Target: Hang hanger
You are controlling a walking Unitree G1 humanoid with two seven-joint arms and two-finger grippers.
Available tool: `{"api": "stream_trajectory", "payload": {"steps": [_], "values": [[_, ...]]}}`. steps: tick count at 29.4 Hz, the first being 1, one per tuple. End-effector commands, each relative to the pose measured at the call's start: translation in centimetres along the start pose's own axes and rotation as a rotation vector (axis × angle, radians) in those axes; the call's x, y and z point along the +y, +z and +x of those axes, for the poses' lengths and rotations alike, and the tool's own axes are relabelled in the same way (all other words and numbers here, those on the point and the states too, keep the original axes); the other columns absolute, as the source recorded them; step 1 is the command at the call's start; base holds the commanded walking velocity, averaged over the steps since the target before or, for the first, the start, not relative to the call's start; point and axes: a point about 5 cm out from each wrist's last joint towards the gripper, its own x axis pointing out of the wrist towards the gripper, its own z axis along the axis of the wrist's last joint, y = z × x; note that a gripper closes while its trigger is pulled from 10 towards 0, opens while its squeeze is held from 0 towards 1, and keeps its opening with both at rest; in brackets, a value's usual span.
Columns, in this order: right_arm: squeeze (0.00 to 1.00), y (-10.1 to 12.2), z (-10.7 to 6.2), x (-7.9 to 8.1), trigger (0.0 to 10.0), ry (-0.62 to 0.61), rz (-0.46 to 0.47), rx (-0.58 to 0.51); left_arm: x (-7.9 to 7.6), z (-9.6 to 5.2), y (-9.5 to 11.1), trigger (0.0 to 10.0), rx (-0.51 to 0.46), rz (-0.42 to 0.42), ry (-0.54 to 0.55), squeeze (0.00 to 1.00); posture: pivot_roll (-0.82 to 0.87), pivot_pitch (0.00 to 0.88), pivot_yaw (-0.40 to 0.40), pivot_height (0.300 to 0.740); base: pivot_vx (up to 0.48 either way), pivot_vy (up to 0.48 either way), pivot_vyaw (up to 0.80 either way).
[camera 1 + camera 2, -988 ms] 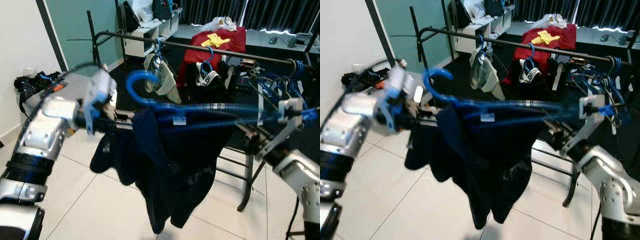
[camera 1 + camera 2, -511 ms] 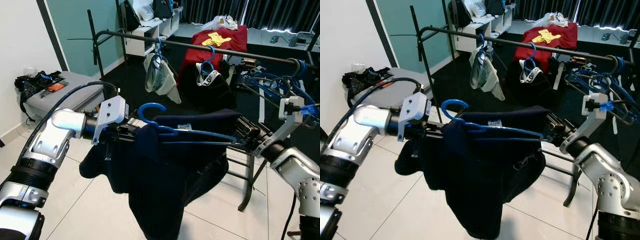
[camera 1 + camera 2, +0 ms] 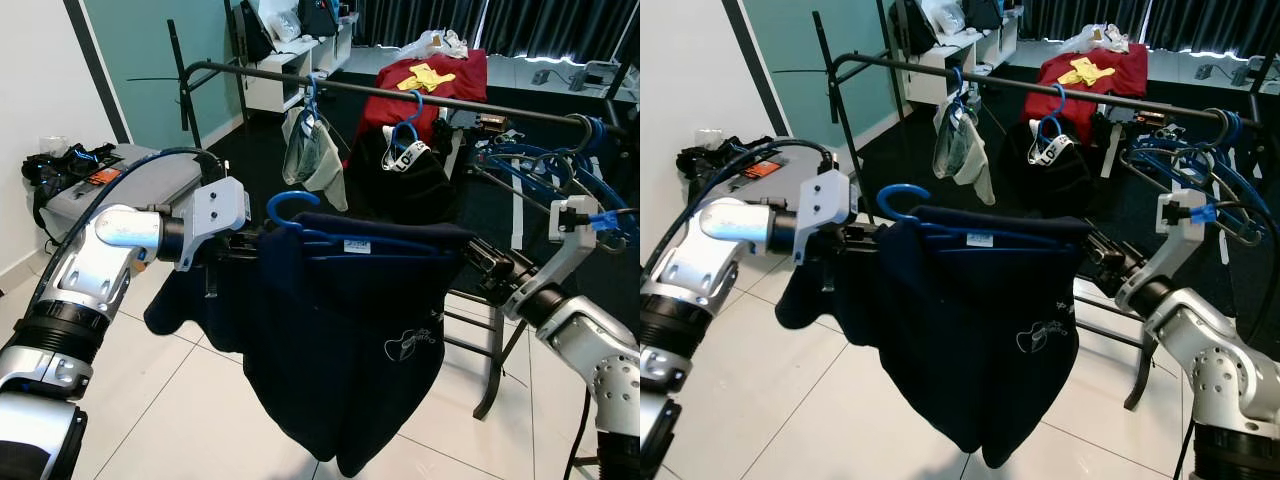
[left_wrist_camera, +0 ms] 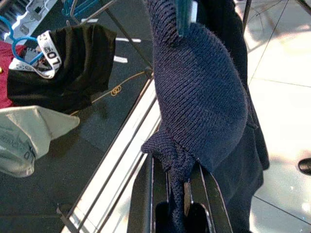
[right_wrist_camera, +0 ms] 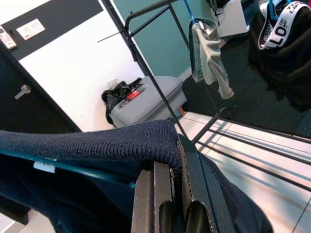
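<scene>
A navy sweater point(image 3: 340, 330) on a blue hanger point(image 3: 300, 215) is held up between both arms in front of the clothes rail point(image 3: 400, 95), short of it and lower than its bar. The left gripper point(image 4: 177, 194) is clenched on the sweater's knit at one shoulder end; the right gripper point(image 5: 170, 189) is clamped on the knit at the other end.

Compared with a second ago, when the hanger was blurred in mid-swing and its hook stood higher, the hanger has been brought level and the picture has steadied. The garment, bunched and skewed half a second ago, now hangs straight and flat, its small chest print point(image 3: 405, 345) showing. That is judged to mean the load has been settled and squared for the approach, with the hooking itself not yet done.

For room, the bar's left stretch, between its upright point(image 3: 185, 80) and a pale garment point(image 3: 310, 160), is seen bare and looks the likeliest place for the hook. To the right of that, a black garment point(image 3: 405, 175) hangs in front of a spread-out red cloth point(image 3: 425, 85), and a cluster of empty blue hangers point(image 3: 560, 165) crowds the far end, near the right arm. The rack's lower rails point(image 4: 116, 160) lie close under the sweater's hem side, and a grey case point(image 3: 110, 185) stands by the wall behind the left arm.
</scene>
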Motion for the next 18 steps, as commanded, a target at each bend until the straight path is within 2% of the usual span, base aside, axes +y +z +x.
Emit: {"api": "stream_trajectory", "payload": {"steps": [1,3,5,8,9,10,11,12,13,14,15,17,18], "values": [[0.0,0.8,-1.0,-1.5,0.0,-0.107,-0.02,-0.022,0.9,-2.3,-0.8,10.0,0.086,0.003,0.063,0.0,-0.11,0.0,0.028,0.74,0.0,0.0,0.0],[0.0,1.0,-0.9,-1.5,0.0,-0.108,-0.024,-0.027,0.6,-2.0,-1.6,10.0,0.137,0.016,0.051,0.0,-0.11,0.0,0.028,0.74,0.0,0.0,0.0],[0.0,1.0,-0.9,-1.5,0.0,-0.108,-0.024,-0.027,0.6,-2.0,-1.6,10.0,0.137,0.016,0.051,0.0,-0.11,0.0,0.028,0.74,0.0,0.0,0.0],[0.0,1.1,-0.7,-1.2,0.0,-0.106,-0.029,-0.033,0.3,-1.3,-2.0,10.0,0.16,0.023,0.056,0.0,-0.11,0.0,0.028,0.74,0.0,0.0,0.0],[0.0,1.2,-0.3,-0.8,0.0,-0.092,-0.029,-0.037,0.3,-0.5,-2.0,10.0,0.157,0.019,0.088,0.0,-0.11,0.0,0.03,0.74,0.0,0.0,0.0],[0.0,1.2,-0.3,-0.8,0.0,-0.092,-0.029,-0.037,0.3,-0.5,-2.0,10.0,0.157,0.019,0.088,0.0,-0.11,0.0,0.03,0.74,0.0,0.0,0.0],[0.0,1.2,0.2,-0.2,0.0,-0.074,-0.033,-0.037,0.4,0.4,-1.9,10.0,0.147,0.011,0.131,0.0,-0.11,0.0,0.029,0.74,0.0,0.0,0.0],[0.0,1.2,0.2,-0.2,0.0,-0.074,-0.033,-0.037,0.4,0.4,-1.9,10.0,0.147,0.011,0.131,0.0,-0.11,0.0,0.029,0.74,0.0,0.0,0.0],[0.0,1.0,0.7,0.6,0.0,-0.046,-0.04,-0.028,0.4,1.4,-1.7,10.0,0.132,0.002,0.175,0.0,-0.11,0.0,0.03,0.74,0.0,0.0,0.0],[0.0,1.0,0.7,0.6,0.0,-0.046,-0.04,-0.028,0.4,1.4,-1.7,10.0,0.132,0.002,0.175,0.0,-0.11,0.0,0.03,0.74,0.0,0.0,0.0],[0.0,0.9,1.1,1.2,0.0,-0.028,-0.045,-0.022,0.4,2.1,-1.5,10.0,0.122,-0.005,0.203,0.0,-0.11,0.0,0.03,0.74,0.0,0.0,0.0],[0.0,0.9,1.1,1.2,0.0,-0.028,-0.045,-0.022,0.4,2.1,-1.5,10.0,0.122,-0.005,0.203,0.0,-0.11,0.0,0.03,0.74,0.0,0.0,0.0],[0.0,0.6,1.8,2.2,0.0,0.0,-0.053,-0.004,0.4,3.1,-1.3,10.0,0.109,-0.017,0.238,0.0,-0.11,0.0,0.028,0.74,0.0,0.0,0.0]]}}
